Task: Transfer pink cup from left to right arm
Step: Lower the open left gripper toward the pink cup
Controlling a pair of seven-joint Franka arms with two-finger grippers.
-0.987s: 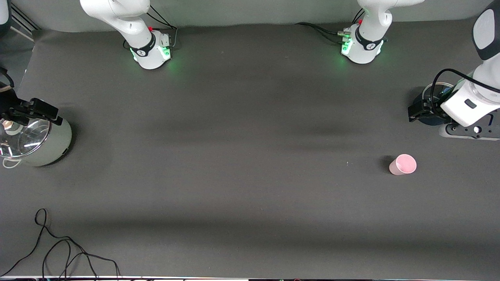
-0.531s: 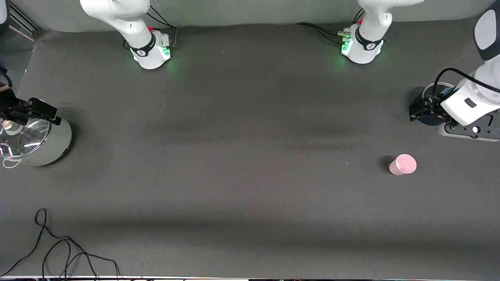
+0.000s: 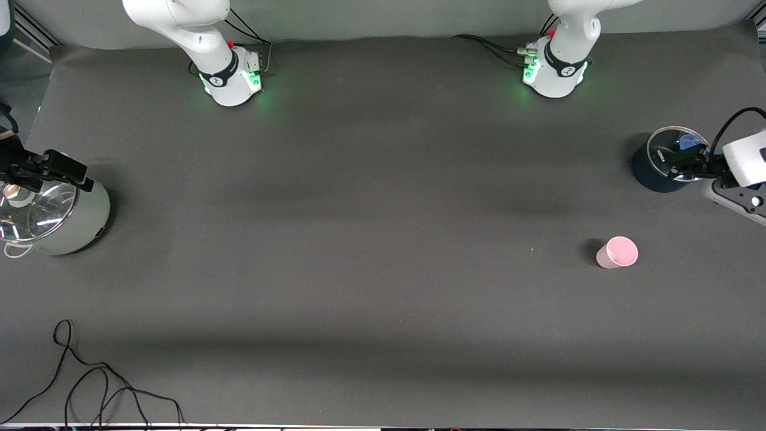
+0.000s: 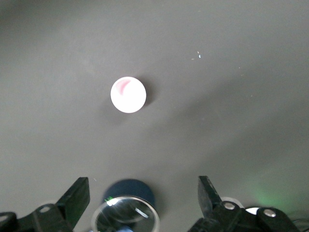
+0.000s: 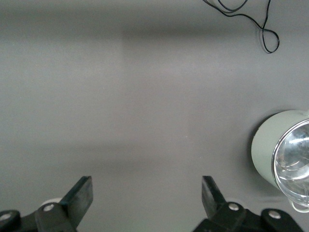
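Pink cup (image 3: 617,252): we list one, upright on the dark table (image 3: 383,269), mouth up, toward the left arm's end; nothing touches it. In the left wrist view it shows from above as a pale round rim (image 4: 128,94).
Left gripper (image 3: 688,166): we record it up in the air over the dark pot, fingers spread wide and holding nothing; in its own wrist view the two black fingers (image 4: 77,195) stand well apart.
Dark pot (image 3: 661,163): we note a navy pot with a glass lid, farther from the front camera than the pink cup, well apart from it.
Right gripper (image 3: 51,170): we find it high over bare table beside the pale green pot, fingers spread, empty.
Pale green pot (image 3: 57,218): glass-lidded, at the right arm's end of the table.
Black cable (image 3: 90,383): we count one loose loop on the table, nearer the front camera than the pale green pot.
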